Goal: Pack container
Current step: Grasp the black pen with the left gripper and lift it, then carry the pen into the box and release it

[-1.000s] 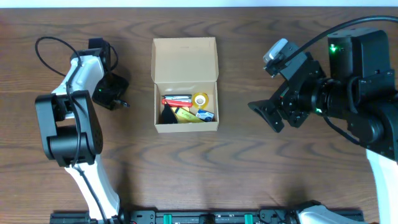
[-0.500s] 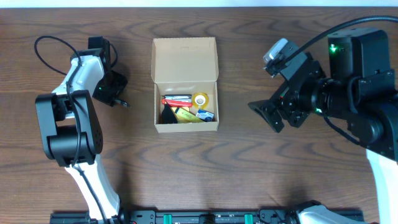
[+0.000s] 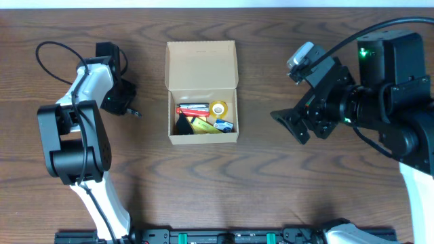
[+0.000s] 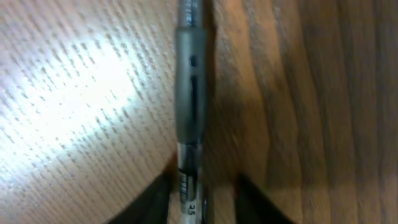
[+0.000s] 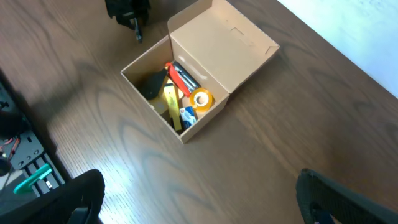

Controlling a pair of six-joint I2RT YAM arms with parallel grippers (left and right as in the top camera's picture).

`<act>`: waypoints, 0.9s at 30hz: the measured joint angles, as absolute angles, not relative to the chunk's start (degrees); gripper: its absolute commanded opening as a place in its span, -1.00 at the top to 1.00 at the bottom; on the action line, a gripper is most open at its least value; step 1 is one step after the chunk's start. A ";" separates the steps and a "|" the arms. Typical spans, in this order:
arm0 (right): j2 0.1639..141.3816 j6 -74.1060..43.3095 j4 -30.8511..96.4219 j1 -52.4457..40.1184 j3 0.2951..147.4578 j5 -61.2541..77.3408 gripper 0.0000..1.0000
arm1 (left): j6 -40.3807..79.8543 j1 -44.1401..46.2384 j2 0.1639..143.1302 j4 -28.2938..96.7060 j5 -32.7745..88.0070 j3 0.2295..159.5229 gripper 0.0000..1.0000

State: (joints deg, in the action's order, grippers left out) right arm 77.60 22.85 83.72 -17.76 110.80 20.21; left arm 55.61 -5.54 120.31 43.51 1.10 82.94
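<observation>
Where the left wrist camera looks straight down, a dark pen (image 4: 189,112) lies on the wooden counter (image 4: 323,93), running up the picture and blurred by closeness. The left tool (image 4: 205,194) straddles the pen's lower end. One finger (image 4: 155,199) sits against the barrel or very nearly so. The other stands just off it, with a sliver of wood showing between. Whether the pen is clamped cannot be told from this view.

Seen from overhead, the left tool (image 3: 129,108) is down at the counter to the left of the container (image 3: 203,140), near it but not touching. The right tool (image 3: 290,127) hangs on the opposite side, well apart from the box. Its fingers are spread wide and nothing is between them.

The container stands at the middle of the counter, between the two tools, and is open. Inside lie a red item (image 3: 192,108), a black item (image 3: 183,125), a yellow item (image 3: 202,125), a small blue-and-white item (image 3: 224,125) and what appears to be a yellow roll of tape (image 3: 218,107). All five are below the rim.

Beyond them, the hinged lid (image 3: 202,64) lies folded back toward the far edge, tan with small faint marks.
</observation>
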 measured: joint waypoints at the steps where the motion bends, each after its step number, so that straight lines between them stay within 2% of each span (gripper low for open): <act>1: 77.60 22.85 83.72 -17.76 110.80 20.21 -0.99 | 55.59 -5.56 120.31 43.53 1.02 82.94 0.63; 2: 77.60 22.85 83.74 -17.76 110.80 20.21 -0.98 | 55.57 -5.58 120.31 43.48 0.97 82.94 0.77; 4: 77.60 22.85 83.72 -17.76 110.80 20.21 -0.98 | 55.68 -5.58 120.29 43.55 0.86 82.94 0.88; 9: 77.60 22.85 83.72 -17.76 110.80 20.21 -0.98 | 54.50 -5.58 120.20 43.46 0.93 82.94 0.88; 16: 77.60 22.83 83.72 -17.76 110.80 20.21 -0.99 | 46.13 -5.58 120.18 44.84 1.15 83.61 0.89; 23: 77.60 22.85 83.72 -17.76 110.80 20.21 -0.98 | 32.16 -4.69 116.16 44.51 1.28 87.29 0.88; 27: 77.60 22.85 83.72 -17.76 110.80 20.21 -0.99 | 17.72 -1.39 107.00 41.10 1.48 91.13 0.88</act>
